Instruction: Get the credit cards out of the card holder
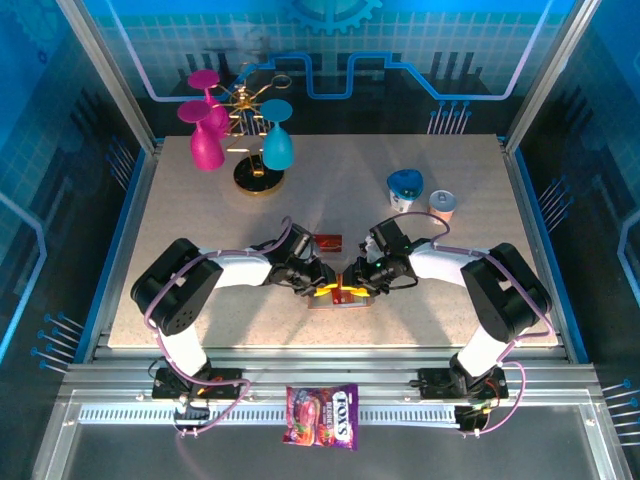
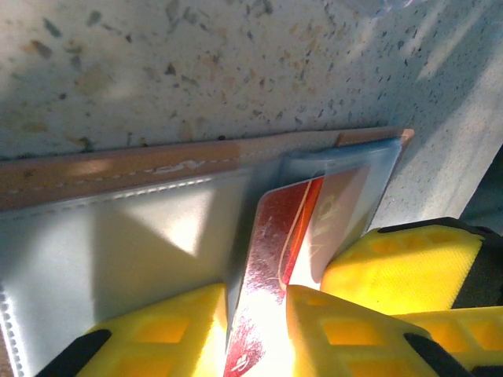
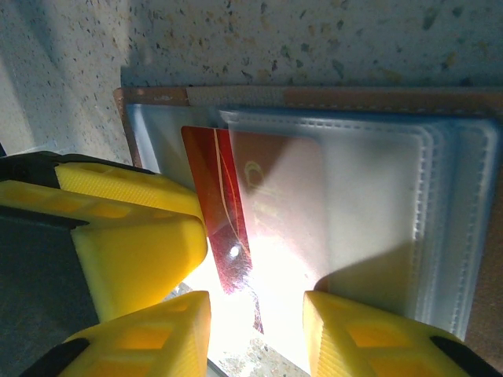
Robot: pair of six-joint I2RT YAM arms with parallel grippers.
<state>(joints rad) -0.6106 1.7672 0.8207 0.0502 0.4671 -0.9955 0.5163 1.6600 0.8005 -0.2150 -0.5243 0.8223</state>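
Left jaws flank a red card [image 2: 275, 228] half out of the holder [image 2: 118, 236] on the table [image 2: 236, 63], grip uncertain; right jaws, parted, seemingly flank the card too.

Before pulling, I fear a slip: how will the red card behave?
The red card looks glossy under glare, so probably slippery. Thin and flat, likely light yet springy. Half tucked in the card holder, it may drag.
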